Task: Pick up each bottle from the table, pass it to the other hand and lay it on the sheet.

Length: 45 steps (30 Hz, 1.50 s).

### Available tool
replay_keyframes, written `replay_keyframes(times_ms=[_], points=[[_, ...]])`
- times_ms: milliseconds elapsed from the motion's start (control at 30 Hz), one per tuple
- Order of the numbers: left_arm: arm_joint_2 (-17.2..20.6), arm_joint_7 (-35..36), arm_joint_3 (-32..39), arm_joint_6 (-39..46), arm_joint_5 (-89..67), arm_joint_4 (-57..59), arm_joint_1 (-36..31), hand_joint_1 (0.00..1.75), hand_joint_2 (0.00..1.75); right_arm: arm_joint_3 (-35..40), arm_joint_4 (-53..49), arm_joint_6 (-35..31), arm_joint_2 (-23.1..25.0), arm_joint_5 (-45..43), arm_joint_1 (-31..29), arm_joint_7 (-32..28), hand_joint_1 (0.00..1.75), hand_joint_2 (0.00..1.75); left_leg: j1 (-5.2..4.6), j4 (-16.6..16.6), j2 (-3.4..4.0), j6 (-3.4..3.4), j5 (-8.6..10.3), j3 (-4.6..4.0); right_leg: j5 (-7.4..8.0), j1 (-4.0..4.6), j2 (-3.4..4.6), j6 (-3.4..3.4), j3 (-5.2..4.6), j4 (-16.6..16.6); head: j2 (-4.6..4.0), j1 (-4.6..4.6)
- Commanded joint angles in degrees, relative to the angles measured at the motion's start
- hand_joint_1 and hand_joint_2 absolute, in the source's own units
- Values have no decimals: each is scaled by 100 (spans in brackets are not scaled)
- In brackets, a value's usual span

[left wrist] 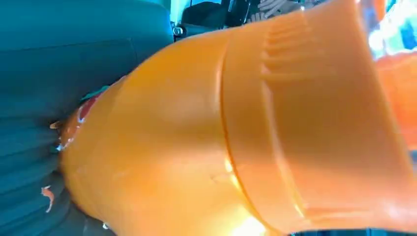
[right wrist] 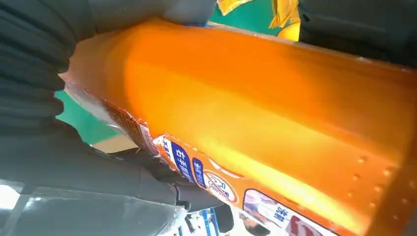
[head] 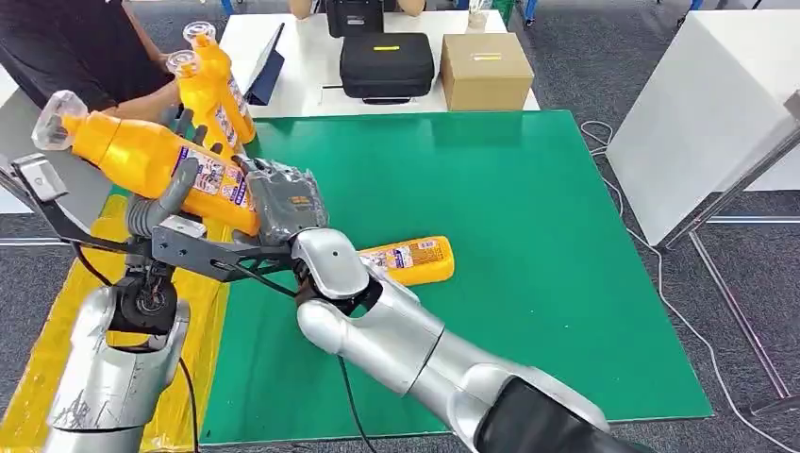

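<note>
Held bottle: an orange plastic bottle with a clear cap and a printed label [head: 141,156] lies tilted in the air over the near left edge of the table, cap end up and to the left, base end down and to the right.
Left hand: the robot's left hand [head: 165,203], grey thumb up over the label, grips the middle of the held bottle from below; the left wrist view shows the orange body [left wrist: 236,132] pressed close against the ribbed cover.
Right hand: the robot's right hand [head: 283,200], dark and ribbed, is wrapped around the base end of the same bottle; in the right wrist view its dark fingers [right wrist: 34,54] close over the orange side and label [right wrist: 275,128].
Bottle on the sheet: a second orange plastic bottle [head: 415,260] lies flat on its side on the green sheet [head: 491,189], just right of the silver right arm, well apart from the held one.
Standing bottles: two more orange bottles with clear caps [head: 209,85] stand upright, touching, at the far left, just behind the hands.
Person: a person in a dark top [head: 75,47] sits at the far left, one forearm reaching towards the standing bottles.
Far table: a white table [head: 302,47] carries a black soft case [head: 387,64], a brown cardboard box [head: 486,71] and a dark tablet propped up [head: 266,66].
Near left: yellow covering [head: 57,349] runs along the sheet's left edge.
</note>
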Motion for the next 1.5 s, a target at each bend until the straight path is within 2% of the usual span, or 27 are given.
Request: replay_keyframes(times_ms=[33, 367, 800, 933, 1067, 1100, 1133, 1167, 1267, 1333, 1433, 1500], points=[[62, 25, -139, 7, 10, 115, -549, 175, 175, 650, 256, 262, -31, -3, 152, -124, 175, 175, 6, -2, -8, -9, -3, 8, -5, 6, -12, -3, 13, -6, 0, 0], [113, 5, -282, -77, -35, 87, -584, 175, 175, 665, 116, 300, -31, -42, 131, -126, 175, 175, 12, 4, -16, -21, -18, 32, -21, 13, -25, -6, 40, -1, 0, 0], [124, 5, -248, -77, -38, 59, -568, 175, 175, 587, 85, 306, -31, 2, 180, -105, 175, 175, 6, -1, -10, -9, -3, 8, -5, 6, -15, -3, 12, -4, 0, 0], [123, 5, -221, -75, -37, 60, -561, 175, 175, 422, 86, 342, -31, 173, 245, -98, 175, 175, 11, 0, -16, -15, -9, 20, -12, 11, -23, -5, 28, -5, 0, 0], [217, -10, -102, -116, -45, -26, -475, 175, 175, -129, -52, 274, -251, 346, 459, -300, 175, 175, 12, -1, -19, -15, -7, 20, -11, 12, -25, -4, 29, -8, 0, 0], [283, -36, -7, -145, -46, -94, -379, 175, 175, -373, -244, 239, -443, 335, 577, -484, 40, 175, 8, -3, -16, -10, -2, 12, -5, 8, -20, -3, 19, -9, 0, 0], [337, -92, 109, -138, -75, -168, -283, 175, 175, -617, -435, 240, -591, 301, 668, -600, 0, 175, 11, -5, -22, -13, -5, 22, -9, 11, -28, -3, 32, -12, 0, 0], [387, -111, 244, -133, -84, -228, -229, 175, 175, -923, -680, 184, -729, 257, 745, -619, 0, 0, 10, -5, -17, -10, -2, 17, -5, 10, -21, -2, 25, -13, 0, 0], [493, -200, 795, -179, -226, -429, 65, 175, 175, -1869, -1838, 104, -1273, 354, 978, -1128, 0, 0, 12, -3, -22, -11, -5, 20, -8, 12, -27, -2, 31, -13, 0, 2], [568, -233, 1143, -359, -192, -471, 298, 175, 175, -2416, -2896, 486, -1657, 310, 1276, -1411, 0, 0, 7, 1, -24, -10, -7, 17, -12, 8, -30, 0, 28, -7, 0, 0], [593, -317, 1531, -535, -194, -516, 560, 175, 175, -2906, -3803, 754, -2053, 180, 1774, -1806, 0, 0, 1, -5, -23, -8, -6, 18, -10, -1, -31, 1, 29, -12, 0, 0], [699, -383, 1712, -644, -181, -545, 769, 175, 175, -3112, -4069, 709, -2379, -11, 1997, -2010, 0, 0, 1, -6, -20, -6, -7, 17, -9, 0, -27, 0, 28, -14, 0, 2]])
